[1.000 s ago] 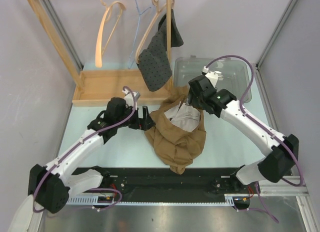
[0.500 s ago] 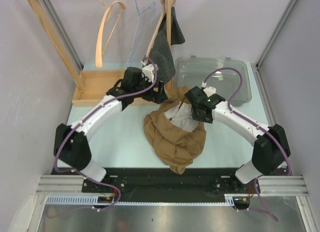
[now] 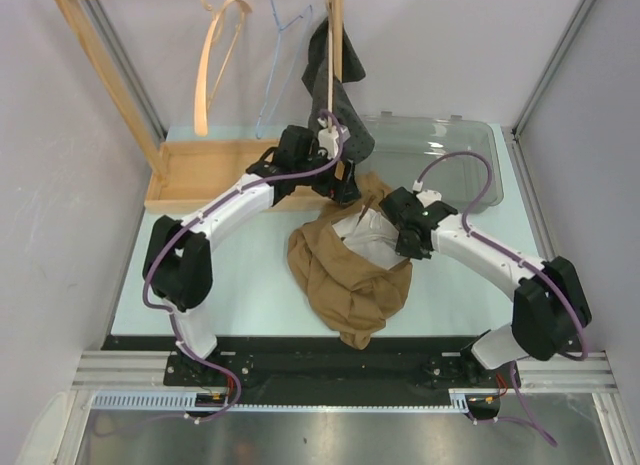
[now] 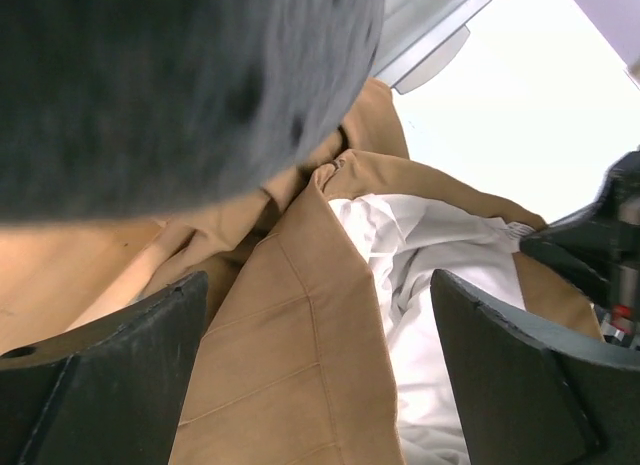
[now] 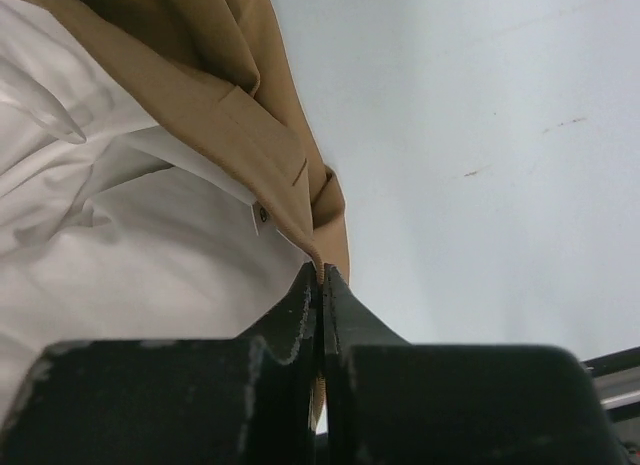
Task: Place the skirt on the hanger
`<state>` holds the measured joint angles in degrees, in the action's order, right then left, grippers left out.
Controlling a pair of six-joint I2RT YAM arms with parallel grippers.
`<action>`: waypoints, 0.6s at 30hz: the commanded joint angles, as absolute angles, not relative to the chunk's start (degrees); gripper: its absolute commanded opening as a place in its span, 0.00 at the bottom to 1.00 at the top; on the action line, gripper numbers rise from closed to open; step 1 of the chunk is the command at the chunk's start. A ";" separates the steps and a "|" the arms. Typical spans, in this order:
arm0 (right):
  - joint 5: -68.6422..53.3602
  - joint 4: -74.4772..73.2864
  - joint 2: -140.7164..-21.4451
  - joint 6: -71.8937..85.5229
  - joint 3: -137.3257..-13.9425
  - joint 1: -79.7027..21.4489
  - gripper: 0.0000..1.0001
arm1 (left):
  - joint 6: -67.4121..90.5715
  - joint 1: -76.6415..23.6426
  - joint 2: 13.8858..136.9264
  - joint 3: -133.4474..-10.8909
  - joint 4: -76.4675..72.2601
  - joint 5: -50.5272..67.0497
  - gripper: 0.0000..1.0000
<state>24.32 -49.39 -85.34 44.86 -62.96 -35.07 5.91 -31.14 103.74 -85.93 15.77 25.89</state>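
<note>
The tan skirt with white lining lies crumpled mid-table, its waist opening facing the rack. My right gripper is shut on the waistband's right edge; in the right wrist view a thin fold of the tan skirt is pinched at the gripper. My left gripper hovers open over the skirt's far edge, with the tan skirt showing between the fingers of the gripper, apart from both. A wooden hanger and a blue wire hanger hang bare on the rack.
A dark grey dotted garment hangs on a third hanger, right above my left wrist, and fills the upper left wrist view as the grey garment. The rack's wooden base tray is at the back left. A clear plastic bin stands back right.
My left arm swept from the table's left up and right to the skirt's far edge under the grey garment. My right gripper closed on the waistband. The grey garment swung.
</note>
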 commanded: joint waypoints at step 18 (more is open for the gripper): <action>25.40 -45.96 -77.17 41.04 -58.97 -43.50 0.00 | 5.53 -37.62 97.21 -63.72 0.26 11.90 0.86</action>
